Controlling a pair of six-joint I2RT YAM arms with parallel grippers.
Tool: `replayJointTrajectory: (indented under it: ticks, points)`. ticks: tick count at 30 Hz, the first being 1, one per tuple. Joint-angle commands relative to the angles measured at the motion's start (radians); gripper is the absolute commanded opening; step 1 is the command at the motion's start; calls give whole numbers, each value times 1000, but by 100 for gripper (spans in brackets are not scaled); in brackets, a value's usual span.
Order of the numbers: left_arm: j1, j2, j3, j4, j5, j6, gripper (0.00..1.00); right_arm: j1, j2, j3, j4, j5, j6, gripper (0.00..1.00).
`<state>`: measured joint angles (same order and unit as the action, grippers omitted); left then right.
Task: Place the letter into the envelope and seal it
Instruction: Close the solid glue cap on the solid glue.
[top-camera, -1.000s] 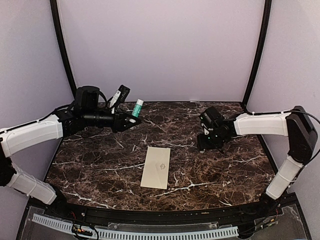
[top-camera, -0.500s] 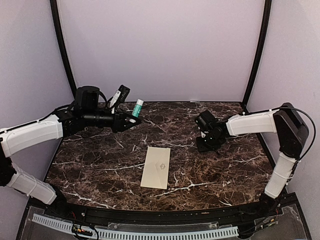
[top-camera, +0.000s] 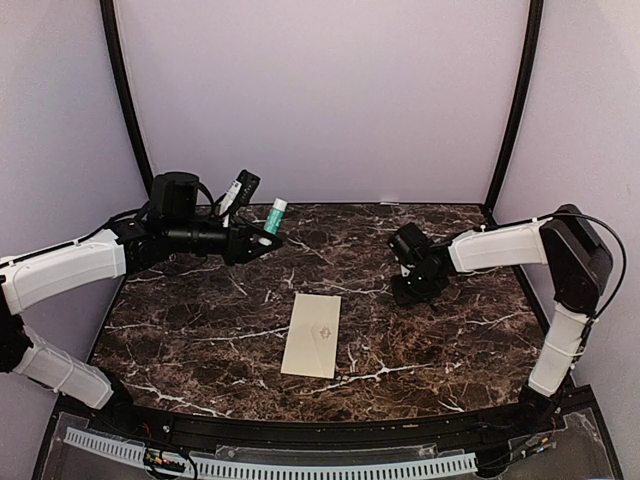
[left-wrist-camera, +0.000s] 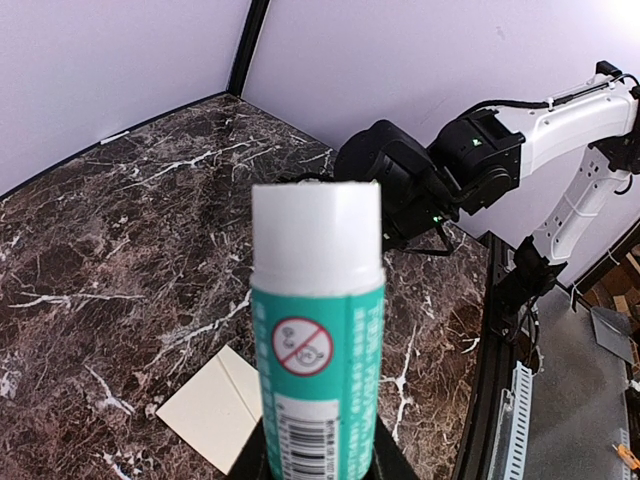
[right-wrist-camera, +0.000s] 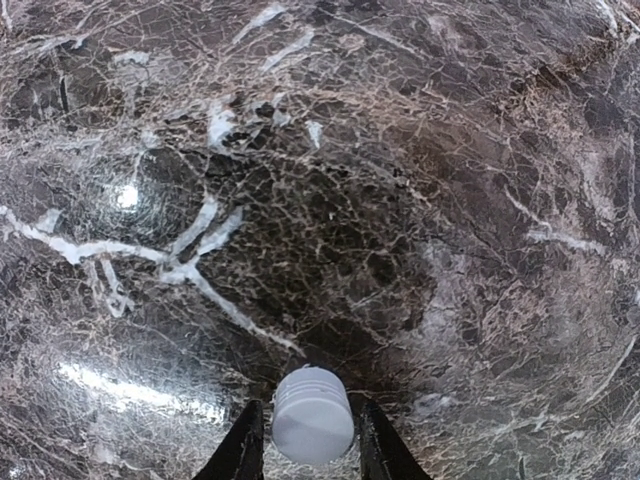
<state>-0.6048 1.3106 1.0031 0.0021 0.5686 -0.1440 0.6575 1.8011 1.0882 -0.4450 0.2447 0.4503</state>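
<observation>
The cream envelope (top-camera: 312, 334) lies flat in the middle of the marble table, flap shut, also in the left wrist view (left-wrist-camera: 205, 410). The letter is out of view. My left gripper (top-camera: 262, 238) hovers at the back left, shut on a teal glue stick (top-camera: 275, 215) with a white uncapped top (left-wrist-camera: 318, 330), held above the table. To the right of the envelope, my right gripper (top-camera: 412, 292) points down at the table. Its fingers (right-wrist-camera: 243, 450) close in on both sides of a small white ribbed cap (right-wrist-camera: 312, 415) that stands on the marble.
The dark marble table (top-camera: 200, 320) is walled by pale panels with black posts (top-camera: 125, 100) at the back corners. A black rim (top-camera: 300, 430) and a cable tray run along the near edge. The right arm's elbow (top-camera: 575, 250) is near the right wall.
My right gripper has shifted a little left and lower, and its fingers have narrowed round the white cap. The left arm, glue stick and envelope have not moved.
</observation>
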Motion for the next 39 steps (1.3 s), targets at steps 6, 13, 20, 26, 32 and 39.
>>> replayJointTrajectory:
  ticks: [6,13,20,26,32,39]
  points:
    - [-3,-25,-6,30,25,-13,0,-6,20,23,26,31,6,25]
    - [-3,-31,-8,32,27,-16,0,-6,27,20,42,33,8,22]
    - [-2,-31,-8,34,32,-19,0,-6,39,20,56,34,8,17]
    - [-3,-32,-11,32,29,-12,0,-6,-20,11,66,24,3,11]
    - [-47,-75,-45,49,-56,25,0,-37,-232,-20,132,-178,-49,10]
    - [-139,-58,-37,36,37,98,0,-48,-396,13,154,-645,-177,11]
